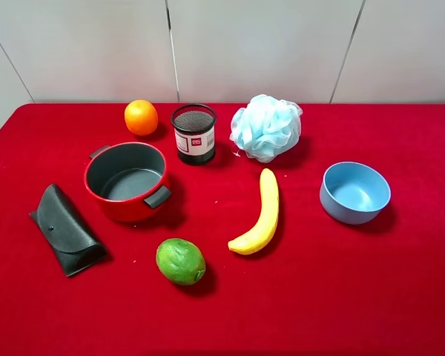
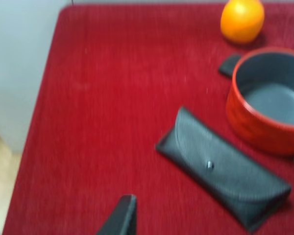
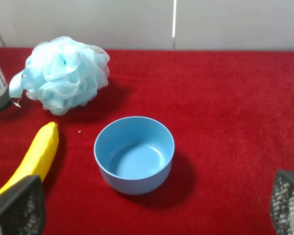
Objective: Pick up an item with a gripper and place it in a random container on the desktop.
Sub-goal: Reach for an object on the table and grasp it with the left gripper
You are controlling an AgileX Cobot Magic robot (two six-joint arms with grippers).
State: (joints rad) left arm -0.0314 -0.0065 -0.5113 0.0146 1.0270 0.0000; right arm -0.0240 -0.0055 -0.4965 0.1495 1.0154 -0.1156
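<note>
While the left gripper (image 2: 123, 218) and right gripper (image 3: 152, 208) hang spread and empty, the pouf (image 1: 265, 127) sits by the back edge of the table (image 1: 356, 297). Pinch only loose ruffles and it'll probably slip before reaching the pot (image 1: 122, 208).

Pale wall panels (image 1: 252, 44) with dark seams, and a tan floor (image 2: 0, 181).

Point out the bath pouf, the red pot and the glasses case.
bath pouf (image 1: 265, 127), exterior high view, middle of ruffles.
red pot (image 1: 120, 208), exterior high view, front outer wall.
glasses case (image 2: 224, 175), left wrist view, flap.
</note>
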